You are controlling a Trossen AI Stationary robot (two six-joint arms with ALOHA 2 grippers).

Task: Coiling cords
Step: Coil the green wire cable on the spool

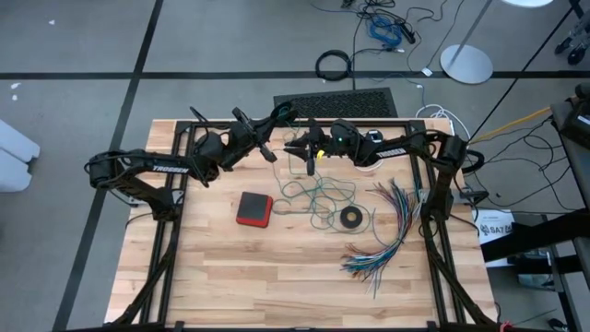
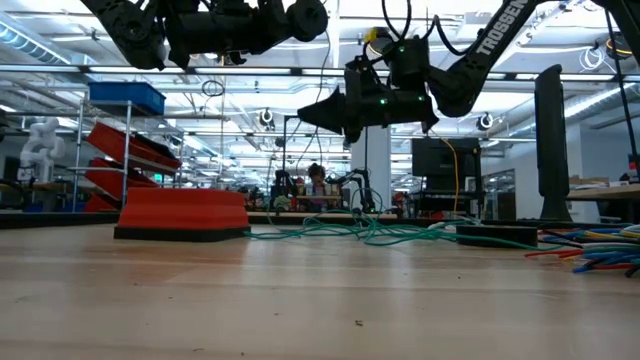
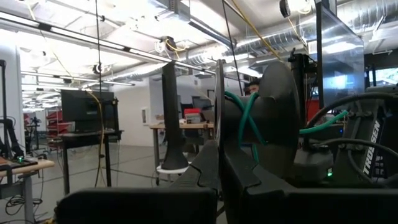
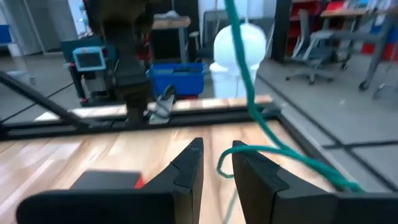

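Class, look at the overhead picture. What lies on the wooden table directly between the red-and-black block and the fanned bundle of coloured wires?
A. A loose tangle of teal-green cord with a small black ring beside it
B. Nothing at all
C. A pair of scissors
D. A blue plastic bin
A: the high view shows the teal-green cord lying in loose loops, with the small black ring beside it, between the red-and-black block and the fanned wires.

We see a pale wooden plank worktop (image 1: 230, 277). On it lie a red and black box (image 1: 254, 209) left of centre, a loose tangle of teal-green cord (image 1: 318, 195) in the middle, a small black tape ring (image 1: 351, 218) beside it, and a fanned bundle of multicoloured wires (image 1: 392, 231) to the right.
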